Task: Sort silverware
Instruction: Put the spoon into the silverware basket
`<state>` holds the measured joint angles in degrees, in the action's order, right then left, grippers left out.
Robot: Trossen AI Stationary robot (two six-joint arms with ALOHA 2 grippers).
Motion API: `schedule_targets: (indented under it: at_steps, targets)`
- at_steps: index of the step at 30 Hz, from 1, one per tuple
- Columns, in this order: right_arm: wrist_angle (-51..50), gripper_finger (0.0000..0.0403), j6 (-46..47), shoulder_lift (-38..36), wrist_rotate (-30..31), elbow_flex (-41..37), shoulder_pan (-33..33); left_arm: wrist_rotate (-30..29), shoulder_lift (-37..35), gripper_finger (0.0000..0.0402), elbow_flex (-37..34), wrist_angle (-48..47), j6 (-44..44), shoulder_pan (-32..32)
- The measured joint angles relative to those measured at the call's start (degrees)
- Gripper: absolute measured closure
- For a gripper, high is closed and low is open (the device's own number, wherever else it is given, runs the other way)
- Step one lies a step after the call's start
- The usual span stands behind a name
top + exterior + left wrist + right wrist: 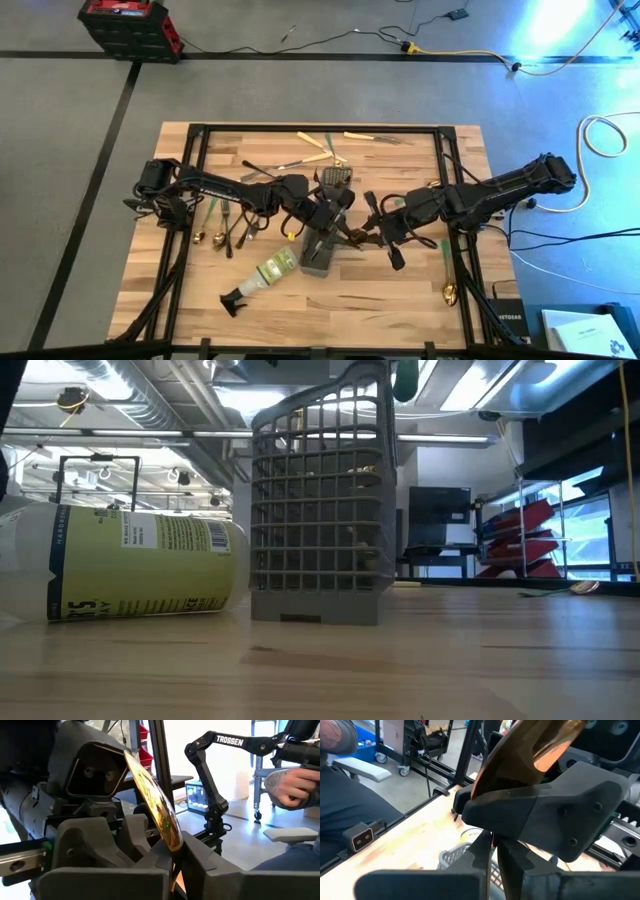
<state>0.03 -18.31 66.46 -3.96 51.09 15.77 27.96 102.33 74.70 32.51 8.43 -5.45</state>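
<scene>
"TROSSEN" — white lettering on dark robot arm [235, 741] in room beyond table; bottle label only partly readable.

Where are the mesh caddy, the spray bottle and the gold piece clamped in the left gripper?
mesh caddy [322, 510]: low view, front mesh wall.
spray bottle [140, 563]: low view, yellow-green label.
gold piece [159, 812]: left wrist view, shiny broad face.

Gold silverware piece [159, 805] clamped upright between both hands; others [228, 232] lie scattered.
</scene>
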Motion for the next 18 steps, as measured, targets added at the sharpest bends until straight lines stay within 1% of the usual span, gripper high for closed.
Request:
schedule_targets:
  at_steps: [3,6,11,14,18]
  targets:
    - [-0.74,0.0367,-0.02,-0.22,1.28,0.00,0.00,0.34,0.02,0.0397,0.00,-0.52,0.29,0.30]
    - [-2.45,0.0331,-0.04,-1.27,3.99,0.00,0.02,0.42,0.02,0.0399,0.00,-0.78,0.49,0.37]
    - [-7.88,0.0272,1.42,-5.39,12.26,0.00,-0.20,1.88,-0.34,0.0400,-0.01,-1.32,0.20,0.03]
    - [-10.84,0.0253,3.21,-8.63,12.50,0.00,-0.05,2.04,-1.62,0.0400,-0.02,-2.32,1.05,0.16]
    - [-15.49,0.0251,4.99,-12.08,15.80,0.00,0.39,1.04,-4.38,0.0400,0.00,-3.36,1.35,0.26]
